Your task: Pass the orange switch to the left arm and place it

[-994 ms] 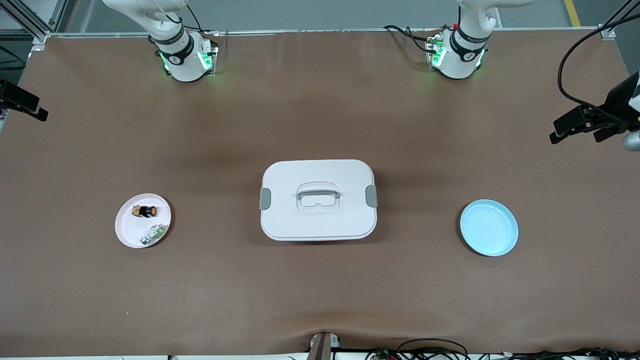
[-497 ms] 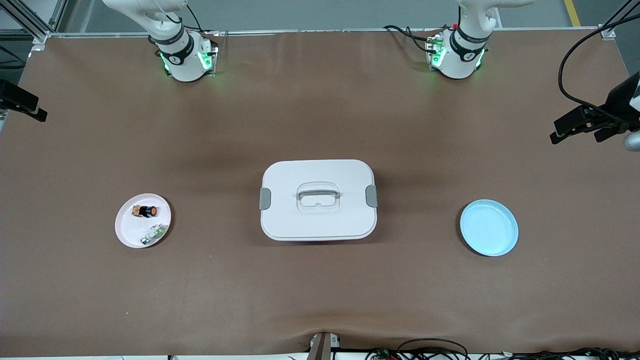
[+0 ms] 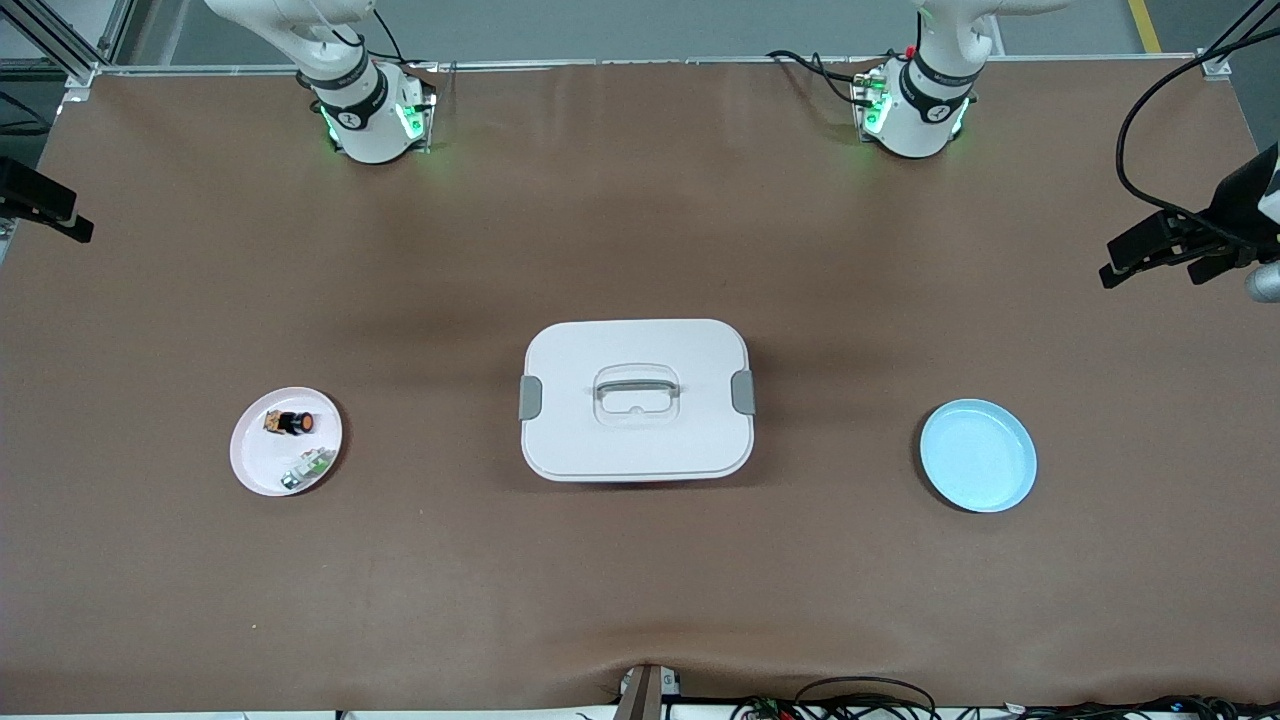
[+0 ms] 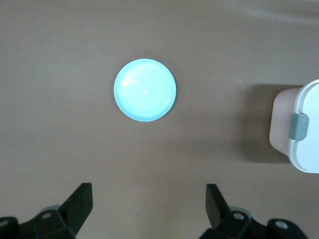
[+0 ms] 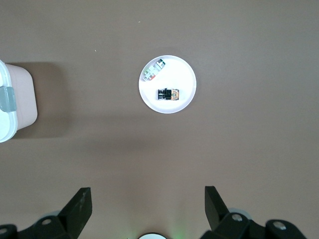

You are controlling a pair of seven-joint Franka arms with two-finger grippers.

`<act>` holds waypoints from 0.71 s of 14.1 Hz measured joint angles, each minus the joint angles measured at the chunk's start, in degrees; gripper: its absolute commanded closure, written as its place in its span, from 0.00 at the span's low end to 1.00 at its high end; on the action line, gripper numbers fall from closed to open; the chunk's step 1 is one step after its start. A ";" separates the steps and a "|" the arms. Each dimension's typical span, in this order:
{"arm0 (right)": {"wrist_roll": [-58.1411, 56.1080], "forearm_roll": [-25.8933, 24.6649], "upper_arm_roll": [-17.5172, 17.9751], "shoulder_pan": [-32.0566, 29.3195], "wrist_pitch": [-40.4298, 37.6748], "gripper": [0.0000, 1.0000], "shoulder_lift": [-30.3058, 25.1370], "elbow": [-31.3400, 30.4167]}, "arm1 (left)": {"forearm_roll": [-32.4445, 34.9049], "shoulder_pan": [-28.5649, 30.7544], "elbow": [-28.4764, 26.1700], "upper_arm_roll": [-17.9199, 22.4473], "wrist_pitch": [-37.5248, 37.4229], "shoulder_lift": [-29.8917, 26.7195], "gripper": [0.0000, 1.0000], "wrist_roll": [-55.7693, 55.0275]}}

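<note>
The orange switch lies on its side on a pink plate toward the right arm's end of the table; it also shows in the right wrist view. The white box with a grey handle stands mid-table. My right gripper is open and empty, high over bare table near its base, apart from the plate. My left gripper is open and empty, high over bare table short of the blue plate. Both grippers show in the front view.
A small green-and-white part shares the pink plate. An empty blue plate lies toward the left arm's end. My black grippers jut in at both table ends. The arm bases stand at the table's top edge.
</note>
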 measured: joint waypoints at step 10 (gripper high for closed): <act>-0.03 -0.04 -0.03 -0.01 0.00 0.00 0.00 0.00 | 0.00 -0.29 0.00 -0.18 0.00 0.02 0.00 -0.08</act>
